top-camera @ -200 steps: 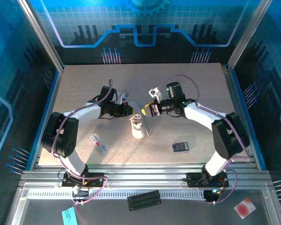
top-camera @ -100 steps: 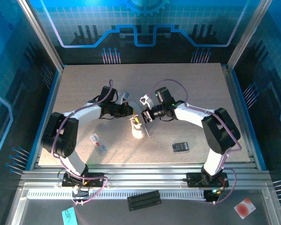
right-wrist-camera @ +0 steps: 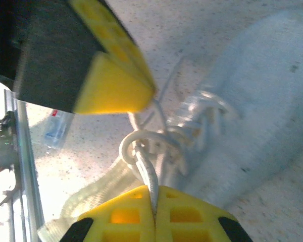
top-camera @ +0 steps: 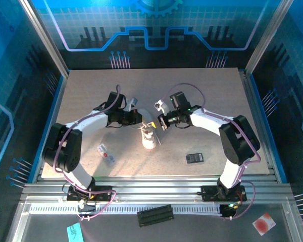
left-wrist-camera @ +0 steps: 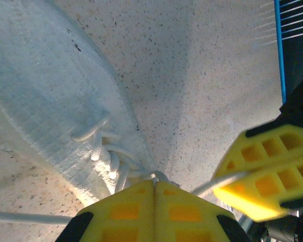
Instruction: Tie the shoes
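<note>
The white sneaker (top-camera: pixel 148 139) lies near the middle of the table (top-camera: pixel 91 91), toe toward 12 o'clock in the top view. The left gripper (left-wrist-camera: pixel 154 187) at its 11 o'clock and the right gripper (right-wrist-camera: pixel 154 195) at its 1 o'clock each press 2 fingers together, pinching a strand of the laces (right-wrist-camera: pixel 141 146).
</note>
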